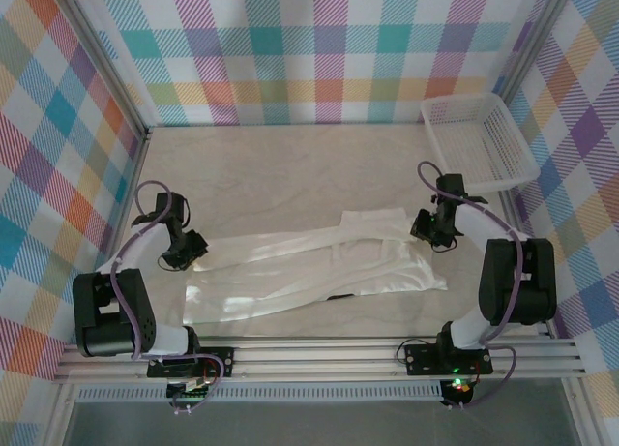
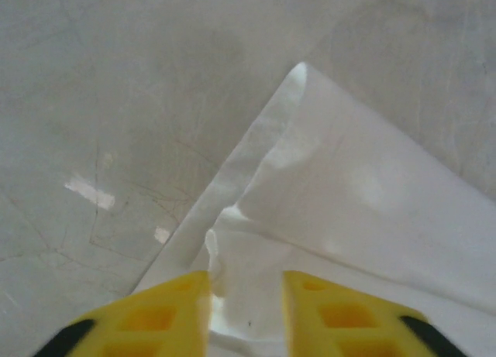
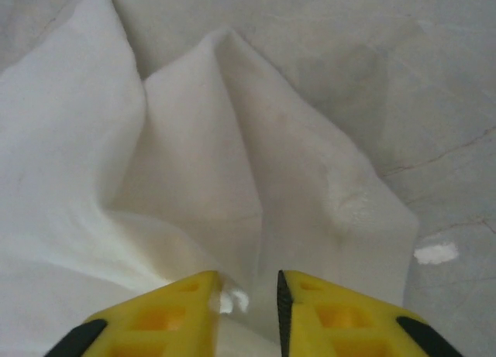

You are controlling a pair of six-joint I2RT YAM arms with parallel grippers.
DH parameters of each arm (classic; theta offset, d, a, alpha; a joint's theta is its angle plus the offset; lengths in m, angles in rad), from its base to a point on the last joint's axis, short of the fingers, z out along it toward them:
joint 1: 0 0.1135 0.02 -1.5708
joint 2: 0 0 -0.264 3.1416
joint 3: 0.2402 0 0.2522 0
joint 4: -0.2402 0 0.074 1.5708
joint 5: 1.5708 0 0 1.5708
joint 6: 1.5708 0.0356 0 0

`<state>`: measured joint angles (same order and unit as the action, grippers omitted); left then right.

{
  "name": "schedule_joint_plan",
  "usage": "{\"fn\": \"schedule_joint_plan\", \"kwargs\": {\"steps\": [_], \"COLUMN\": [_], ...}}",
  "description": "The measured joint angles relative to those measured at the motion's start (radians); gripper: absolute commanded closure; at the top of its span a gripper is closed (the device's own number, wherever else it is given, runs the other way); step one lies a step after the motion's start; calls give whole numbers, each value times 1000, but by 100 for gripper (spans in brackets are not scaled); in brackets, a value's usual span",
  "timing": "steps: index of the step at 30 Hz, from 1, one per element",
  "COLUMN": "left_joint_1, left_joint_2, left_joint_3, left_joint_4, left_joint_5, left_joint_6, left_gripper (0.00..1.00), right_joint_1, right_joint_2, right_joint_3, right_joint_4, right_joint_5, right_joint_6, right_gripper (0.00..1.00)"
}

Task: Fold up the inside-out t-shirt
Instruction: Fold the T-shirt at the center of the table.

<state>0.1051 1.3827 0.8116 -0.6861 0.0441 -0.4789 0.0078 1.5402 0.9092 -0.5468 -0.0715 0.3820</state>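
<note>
The inside-out t-shirt (image 1: 319, 267) lies white and folded into a long band across the table, with a small dark tag (image 1: 338, 297) at its near edge. My left gripper (image 1: 189, 252) is at the band's left end. In the left wrist view its yellow fingers (image 2: 174, 310) stand apart over a creased corner of the shirt (image 2: 349, 187), and cloth shows in the gap of the left gripper (image 2: 246, 295). My right gripper (image 1: 428, 235) is at the shirt's right end. There the right gripper (image 3: 248, 295) is open too, above bunched folds of the shirt (image 3: 194, 156).
A white plastic mesh basket (image 1: 484, 141) stands at the back right corner. Pale bare tabletop (image 1: 290, 170) stretches behind the shirt, with checkered walls on three sides. A metal rail (image 1: 319, 354) carrying the arm bases runs along the near edge.
</note>
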Motion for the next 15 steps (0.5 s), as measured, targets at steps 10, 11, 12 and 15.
{"fn": "schedule_joint_plan", "kwargs": {"steps": [10, 11, 12, 15], "left_joint_1": [-83, -113, -138, -214], "left_joint_2": [-284, -298, -304, -303], "left_joint_3": [53, 55, 55, 55], "left_joint_4": [34, 40, 43, 53], "left_joint_5": [21, 29, 37, 56], "left_joint_6": [2, 3, 2, 8], "left_gripper": [34, 30, 25, 10], "right_joint_1": [175, 224, 262, 369], "right_joint_2": [-24, 16, 51, 190], "right_joint_3": [243, 281, 310, 391], "right_joint_4": [5, 13, 17, 34], "right_joint_5": [47, 53, 57, 82], "right_joint_6": [-28, -31, -32, -40], "right_gripper": [54, 52, 50, 44]}}
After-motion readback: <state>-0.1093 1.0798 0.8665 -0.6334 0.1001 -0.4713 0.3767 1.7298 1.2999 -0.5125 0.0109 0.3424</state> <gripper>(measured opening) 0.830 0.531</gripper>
